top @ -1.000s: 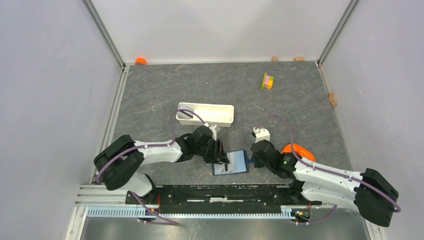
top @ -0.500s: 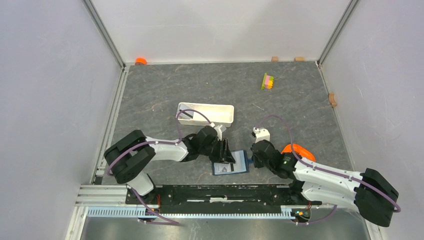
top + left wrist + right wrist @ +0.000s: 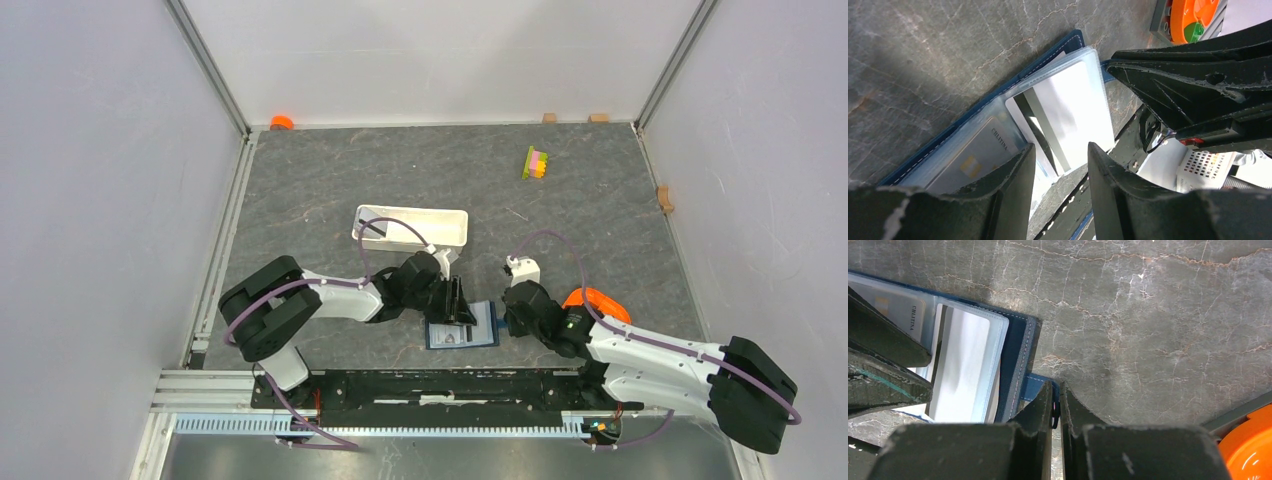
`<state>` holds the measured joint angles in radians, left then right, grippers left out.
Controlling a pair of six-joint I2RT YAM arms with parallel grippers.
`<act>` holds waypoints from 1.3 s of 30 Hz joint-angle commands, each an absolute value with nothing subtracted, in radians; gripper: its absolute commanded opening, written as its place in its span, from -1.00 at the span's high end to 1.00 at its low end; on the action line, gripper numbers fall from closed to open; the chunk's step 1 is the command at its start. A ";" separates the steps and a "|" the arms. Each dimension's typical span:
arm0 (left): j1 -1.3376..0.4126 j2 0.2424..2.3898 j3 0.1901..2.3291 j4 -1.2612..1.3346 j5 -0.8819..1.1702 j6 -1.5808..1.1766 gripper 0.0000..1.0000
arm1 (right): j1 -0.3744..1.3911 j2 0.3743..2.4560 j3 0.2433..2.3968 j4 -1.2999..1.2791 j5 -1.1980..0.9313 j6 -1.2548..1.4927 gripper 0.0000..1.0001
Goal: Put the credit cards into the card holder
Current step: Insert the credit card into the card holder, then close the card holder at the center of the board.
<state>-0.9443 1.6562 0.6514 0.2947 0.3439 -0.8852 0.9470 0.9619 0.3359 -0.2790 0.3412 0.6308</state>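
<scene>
Looking down from above, you find the card holder [image 3: 462, 328] lying open on the grey table [image 3: 330, 170], near the front edge and between your two grippers. Your right gripper [image 3: 1057, 388] has its fingers pressed together on a blue flap at the holder's right edge. Your left gripper [image 3: 1060, 147] stands over the holder's left half with its fingers apart and nothing caught between them. Beyond that gap lies a striped credit card [image 3: 1068, 110], pale with one dark band, lying flat in a clear sleeve [image 3: 1095, 60]; you cannot tell whether it is fully in. A second credit card [image 3: 980, 155], grey with a gold chip, sits in the next pocket, partly behind the left finger. The white tray [image 3: 412, 228] lies just past your left arm, and the coloured block stack [image 3: 536, 162] is well apart at the back right.
</scene>
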 commanded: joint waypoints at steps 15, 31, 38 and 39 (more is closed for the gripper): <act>-0.974 1.624 0.707 0.368 0.340 -0.884 -0.08 | 0.950 0.912 0.360 -0.323 0.396 0.633 1.00; -0.779 1.259 0.600 -0.052 0.301 -0.761 -0.55 | 0.950 0.844 0.665 -0.504 0.406 0.454 1.00; -0.741 1.212 0.517 0.026 0.333 -0.796 -0.54 | 0.994 0.926 0.611 -0.344 0.238 0.490 1.00; -0.739 1.213 0.511 0.031 0.340 -0.797 -0.54 | 1.008 0.939 0.597 -0.327 0.228 0.507 1.00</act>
